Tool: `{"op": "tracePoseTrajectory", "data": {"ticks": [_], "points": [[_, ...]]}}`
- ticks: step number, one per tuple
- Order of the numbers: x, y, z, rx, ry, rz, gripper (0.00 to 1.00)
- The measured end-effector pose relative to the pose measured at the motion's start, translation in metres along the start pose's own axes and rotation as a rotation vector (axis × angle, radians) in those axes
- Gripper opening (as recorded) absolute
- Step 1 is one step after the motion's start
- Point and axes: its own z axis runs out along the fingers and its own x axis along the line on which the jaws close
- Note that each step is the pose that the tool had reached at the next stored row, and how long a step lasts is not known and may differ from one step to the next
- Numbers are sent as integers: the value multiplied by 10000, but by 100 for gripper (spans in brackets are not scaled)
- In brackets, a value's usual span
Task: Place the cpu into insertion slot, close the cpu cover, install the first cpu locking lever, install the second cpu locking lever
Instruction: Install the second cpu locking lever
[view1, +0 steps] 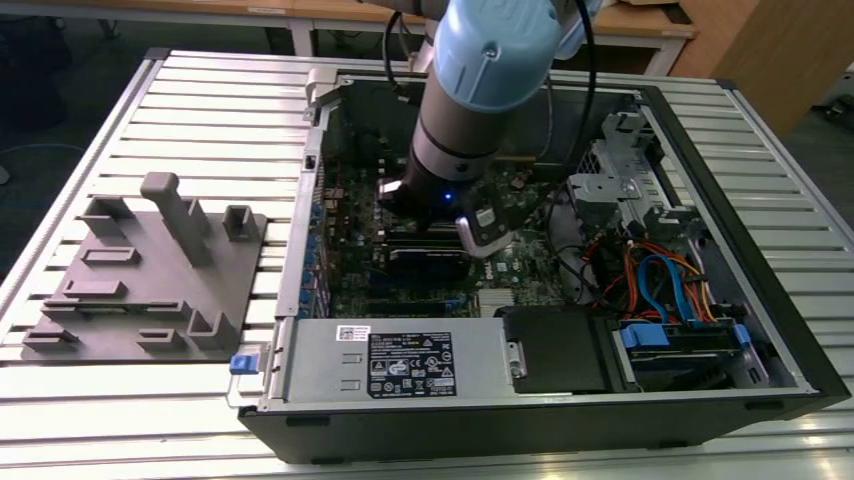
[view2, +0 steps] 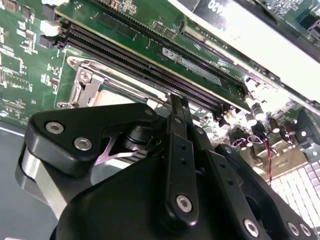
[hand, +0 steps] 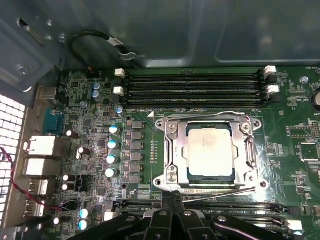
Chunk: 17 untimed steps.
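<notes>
In the first wrist view the cpu (hand: 210, 150) lies flat in the insertion slot (hand: 167, 181) on the green motherboard (hand: 300, 130). The silvery cpu cover (hand: 173, 150) is folded down around it. One thin wire locking lever (hand: 210, 115) lies along the socket edge by the memory slots. A second locking lever (hand: 225, 191) runs slightly askew along the opposite edge. My gripper (hand: 173, 197) is shut, its tips right at that lever's end, with nothing visibly between the fingers. In the second wrist view the gripper (view2: 178, 102) hovers by the socket's corner (view2: 86, 80).
The arm (view1: 467, 110) reaches down into the open computer case (view1: 747, 150). Long black memory slots (hand: 195, 87) run beside the socket. Capacitors (hand: 113, 145), a drive cage (view1: 614, 170), cable bundles (view1: 654, 280) and the power supply (view1: 387, 360) crowd around. A grey fixture (view1: 147, 270) sits at the exterior view's left.
</notes>
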Motion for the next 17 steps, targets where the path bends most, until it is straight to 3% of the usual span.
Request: {"op": "tracePoseTrajectory", "data": {"ticks": [17], "points": [[37,-9,33,-111,2,-5,10]]}}
